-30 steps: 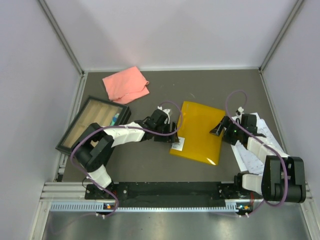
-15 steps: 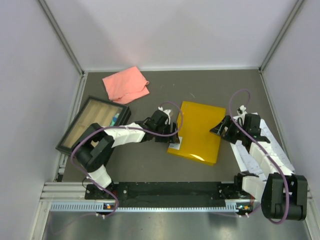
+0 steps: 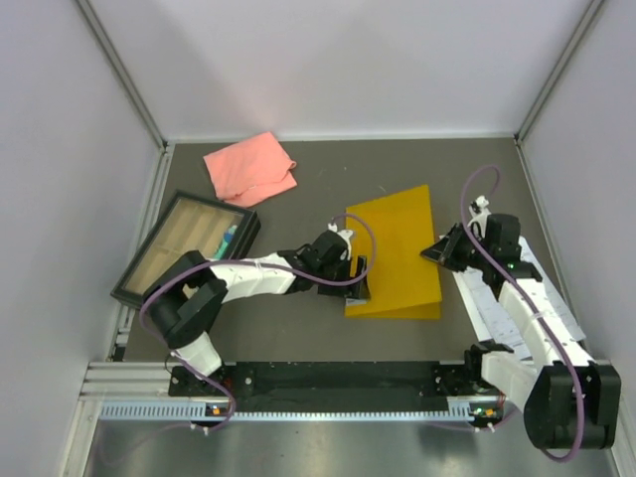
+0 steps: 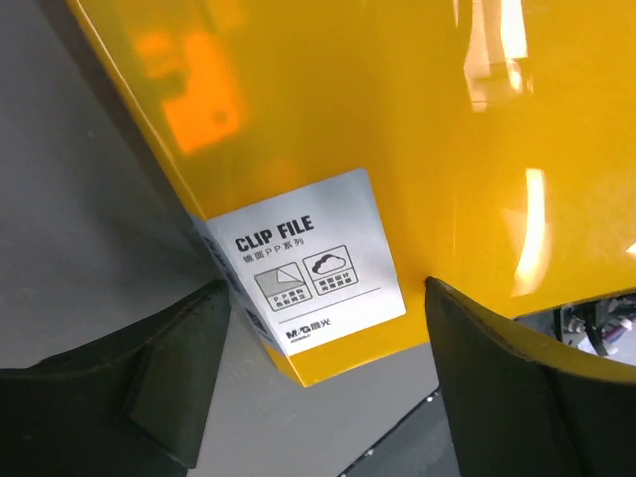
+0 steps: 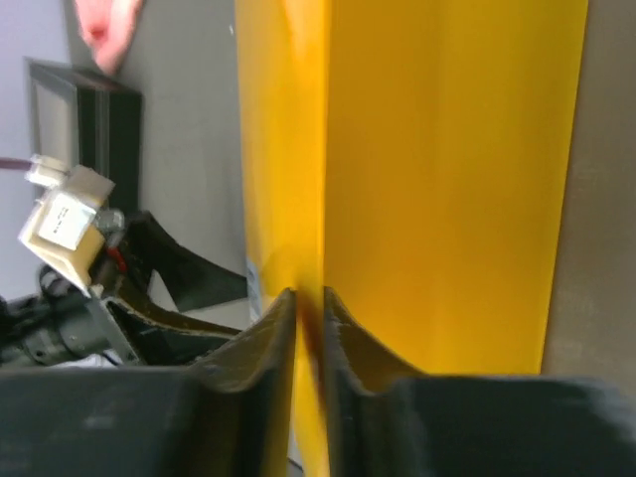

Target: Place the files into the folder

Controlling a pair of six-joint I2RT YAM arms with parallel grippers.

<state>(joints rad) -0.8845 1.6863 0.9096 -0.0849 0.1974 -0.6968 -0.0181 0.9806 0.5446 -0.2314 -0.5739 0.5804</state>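
grey counter point(image 3: 288, 199): folder point(image 3: 393, 253) cover tipped up, right pincer point(image 5: 310, 298) pinching its edge, left pincer point(image 4: 318, 328) wide around the labelled corner. files point(image 3: 564, 316) lie beneath the right arm, none inside yet.

The top external camera looks steeply down from above and behind the arm bases, which sit at the bottom of its frame, and takes in the whole grey table point(image 3: 298, 328). The left wrist camera sits very close to the flat yellow-orange plastic folder point(image 4: 447, 149), with its white label point(image 4: 308, 263) mid-frame. The right wrist camera looks closely along the folder's point(image 5: 447, 179) raised edge, with the black-framed tray point(image 5: 89, 109) at upper left. All three views share the folder point(image 3: 397, 248).
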